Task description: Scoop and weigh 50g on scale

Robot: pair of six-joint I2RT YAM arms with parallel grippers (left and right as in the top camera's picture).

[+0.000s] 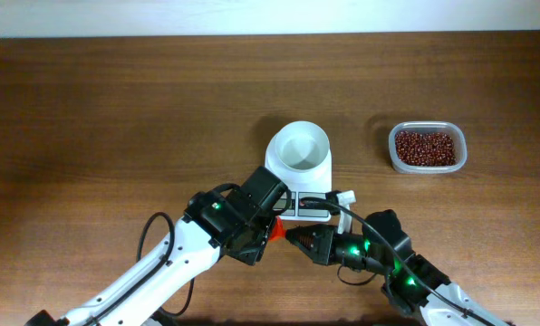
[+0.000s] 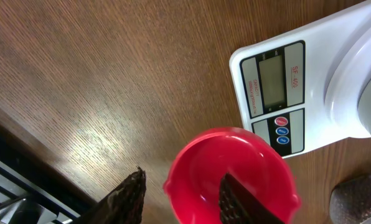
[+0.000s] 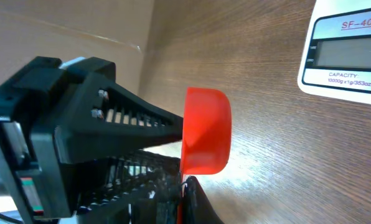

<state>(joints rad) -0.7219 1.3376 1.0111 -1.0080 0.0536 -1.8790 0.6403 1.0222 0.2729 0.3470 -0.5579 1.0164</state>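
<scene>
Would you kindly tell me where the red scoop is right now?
In the overhead view the scoop is low at centre, between the left gripper and the right gripper, just in front of the scale.

Overhead looks straight down on whole worktop [image 1: 116,109]; both wrist cams close-in, sharing scale [image 2: 285,87] and red scoop [image 2: 223,155].

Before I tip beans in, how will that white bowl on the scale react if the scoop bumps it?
The white bowl looks empty, so probably light and easily shoved. It stands fairly tall on the scale, so a knock near the rim might tip it. Smooth surfaces: it may slide.
</scene>
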